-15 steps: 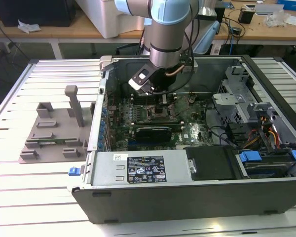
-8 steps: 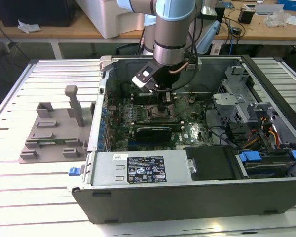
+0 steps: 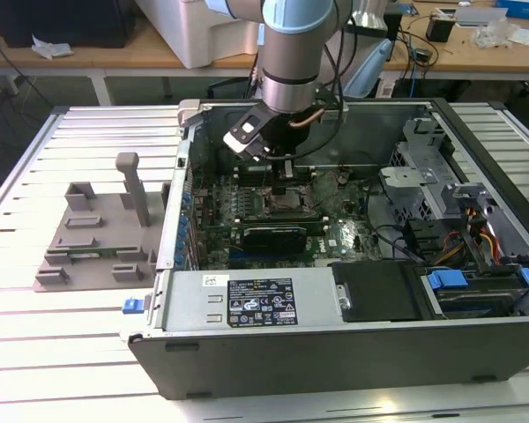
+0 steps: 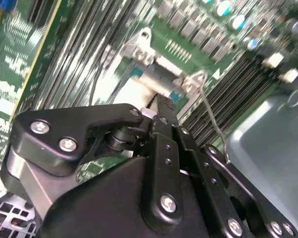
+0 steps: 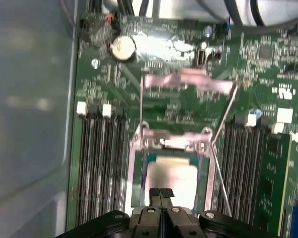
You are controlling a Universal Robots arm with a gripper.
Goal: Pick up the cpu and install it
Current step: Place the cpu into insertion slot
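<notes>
the claw (image 5: 160, 194) is sitting with its two black fingers pressed flat together in the first wrist view, no gap between them and nothing pinched in there as far as i'm seeing. its tips are hanging right over one edge of the cpu (image 5: 173, 176), can't tell if they're actually touching it. the cpu is lying flat inside the socket (image 5: 137, 173) on the green board (image 5: 268, 64), shiny top facing up, metal frame sitting around it. the socket's hinged plate (image 5: 188, 82) is standing flipped open on the side away from the claw, and the thin wire lever (image 5: 223, 121) is leaning out at an angle beside it. rows of black memory slots (image 5: 102, 163) are running along both sides of the socket. in the exterior view the arm (image 3: 291, 44) is reaching down into the open computer case (image 3: 335, 352), which is lying on a slatted table (image 3: 70, 370), with a grey plastic holder (image 3: 97, 238) sitting just beside it toward the exterior view's left.
</notes>
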